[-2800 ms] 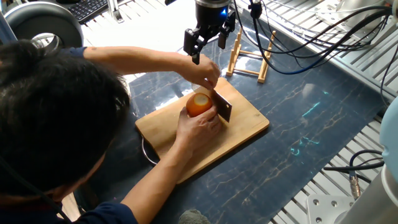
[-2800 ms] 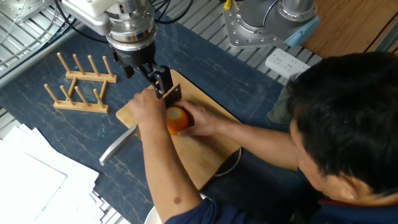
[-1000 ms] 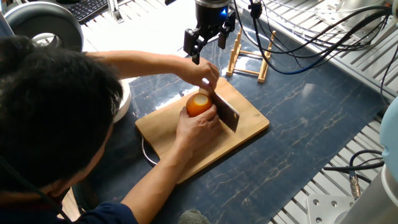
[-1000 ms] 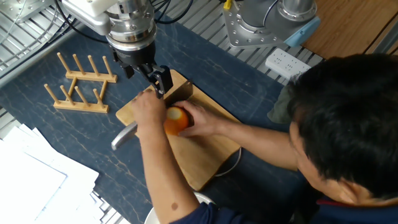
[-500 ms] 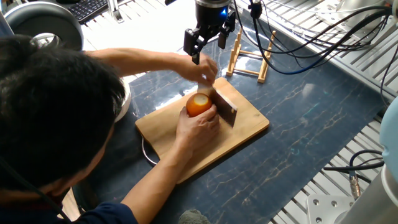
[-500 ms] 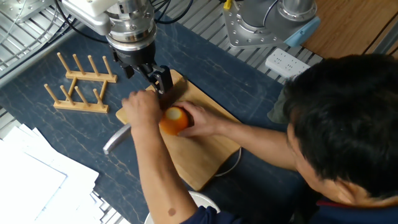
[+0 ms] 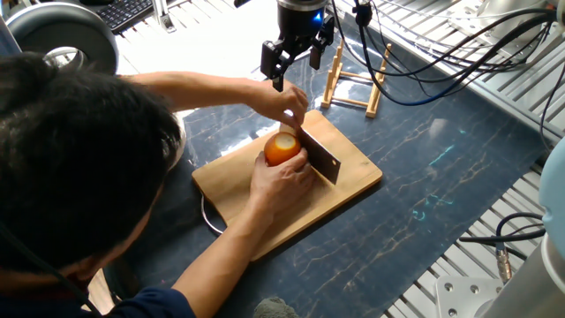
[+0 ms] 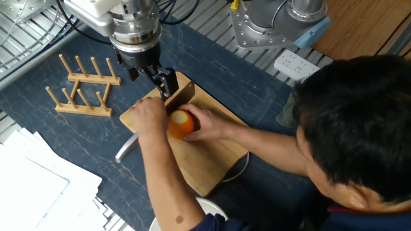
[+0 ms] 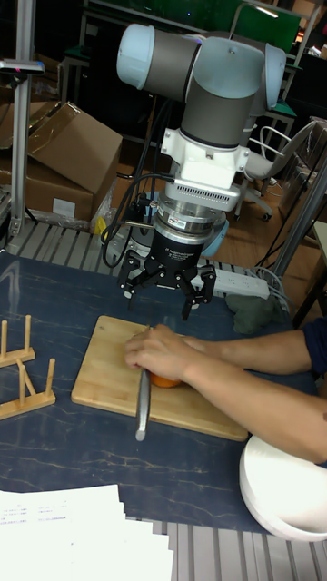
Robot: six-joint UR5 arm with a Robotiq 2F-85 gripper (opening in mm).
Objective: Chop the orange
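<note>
At twelve o'clock of the round orange fruit, black two-finger gripper gapes empty; steel knife seemingly off-centre: centre it first.

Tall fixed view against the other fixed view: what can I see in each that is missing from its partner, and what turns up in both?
Only the tall fixed view shows the robot's big grey arm and the cardboard boxes behind it. Only the other fixed view shows the person's head and the flat of the knife blade standing against the orange. Both show the wooden board, the person's hands at the orange, the wooden rack, and the robot's fingers open and empty above the board.
</note>
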